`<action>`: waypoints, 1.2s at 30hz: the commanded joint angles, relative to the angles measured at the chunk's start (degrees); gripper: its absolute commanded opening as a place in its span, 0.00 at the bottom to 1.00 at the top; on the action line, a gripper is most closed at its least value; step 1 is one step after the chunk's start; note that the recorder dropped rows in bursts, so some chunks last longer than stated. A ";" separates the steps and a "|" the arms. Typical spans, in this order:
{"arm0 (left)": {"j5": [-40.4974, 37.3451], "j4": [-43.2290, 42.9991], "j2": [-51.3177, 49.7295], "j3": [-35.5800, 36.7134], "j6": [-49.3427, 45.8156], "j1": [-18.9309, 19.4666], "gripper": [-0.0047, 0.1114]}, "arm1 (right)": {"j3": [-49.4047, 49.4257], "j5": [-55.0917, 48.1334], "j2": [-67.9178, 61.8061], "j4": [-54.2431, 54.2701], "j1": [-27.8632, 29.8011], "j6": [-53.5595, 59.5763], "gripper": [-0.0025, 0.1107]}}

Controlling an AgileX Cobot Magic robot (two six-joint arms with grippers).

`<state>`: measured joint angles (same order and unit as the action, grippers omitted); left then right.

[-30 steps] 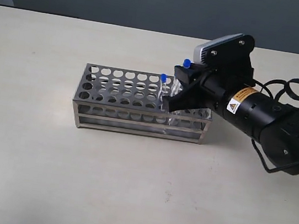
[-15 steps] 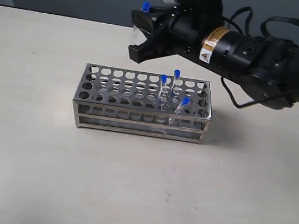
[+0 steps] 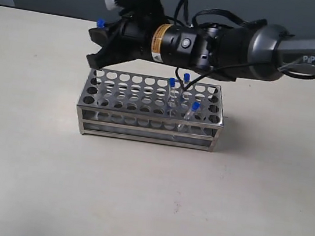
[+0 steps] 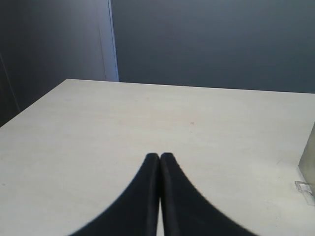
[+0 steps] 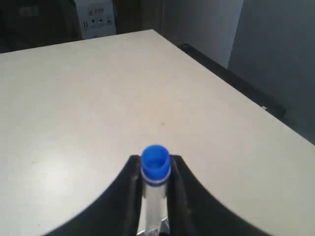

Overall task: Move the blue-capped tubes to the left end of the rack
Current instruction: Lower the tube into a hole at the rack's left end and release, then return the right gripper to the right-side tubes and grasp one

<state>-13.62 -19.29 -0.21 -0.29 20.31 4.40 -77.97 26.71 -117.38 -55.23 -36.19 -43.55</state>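
A pale tabletop (image 3: 31, 182) fills the scene. A black robot arm (image 3: 232, 43) reaches in from the right, passing over a shiny steel test-tube rack (image 3: 124, 104) that stands mid-table. The right gripper (image 3: 97, 45) hangs near the rack's left end, raised clear of it, with its jaws clamped on one blue-capped tube (image 5: 156, 162). The left gripper (image 4: 160, 158), over bare table, has its jaws pressed together on nothing. Three more blue-capped tubes (image 3: 171, 90) stand in holes in the rack's right half.
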 commanded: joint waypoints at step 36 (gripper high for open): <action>0.26 0.22 0.21 0.19 0.04 -0.39 0.04 | 14.04 -19.29 18.46 -0.94 2.66 -0.60 0.32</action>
<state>-13.62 -19.29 -0.21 -0.29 20.31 4.40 -70.38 7.45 -105.46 -59.06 -35.42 -44.57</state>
